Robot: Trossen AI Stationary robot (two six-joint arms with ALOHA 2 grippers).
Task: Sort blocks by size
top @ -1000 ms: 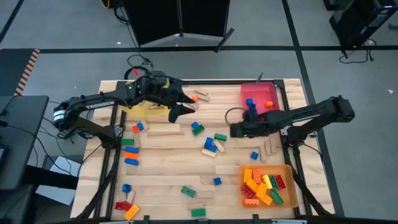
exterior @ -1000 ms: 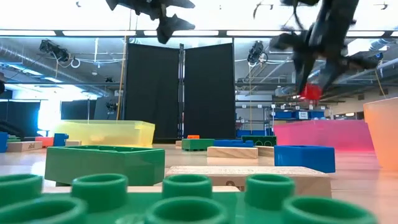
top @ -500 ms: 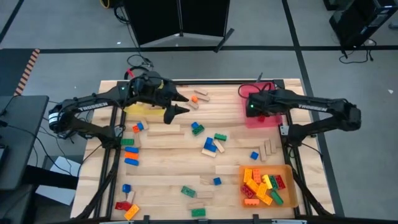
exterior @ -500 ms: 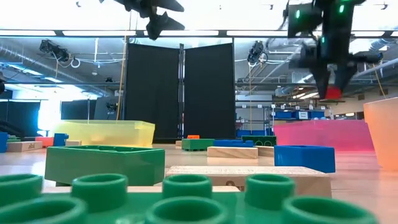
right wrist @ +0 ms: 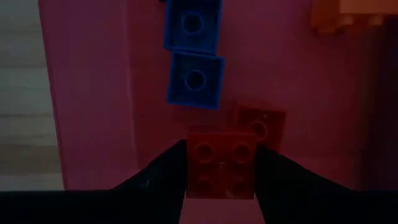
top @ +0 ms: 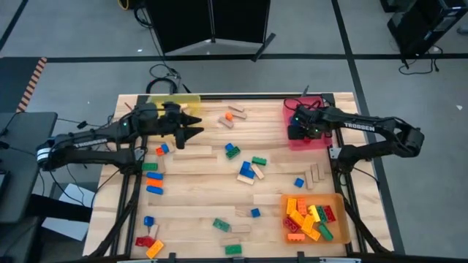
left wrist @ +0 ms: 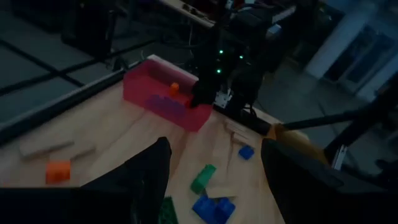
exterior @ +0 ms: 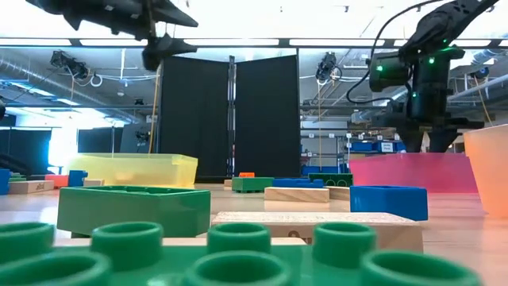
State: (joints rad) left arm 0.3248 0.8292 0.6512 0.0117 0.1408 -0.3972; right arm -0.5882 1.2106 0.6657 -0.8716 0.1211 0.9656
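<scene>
A small red studded brick [right wrist: 221, 163] sits between the dark fingers of your right gripper [right wrist: 221, 177], low over the floor of the red tray [top: 319, 137] at the table's far right; whether the fingers clamp it or have let go, the frames do not settle. Two blue bricks [right wrist: 194, 78] and another red piece [right wrist: 261, 121] lie on the tray floor just beyond. Your left gripper [top: 196, 126] hangs with its jaws apart and empty, above the table beside the yellow tray [top: 170, 102]. More blocks [top: 248, 169] lie scattered across the wooden table [top: 278, 197], and a pile of yellow, orange and red bricks fills the orange tray [top: 338, 218] at the near right.
</scene>
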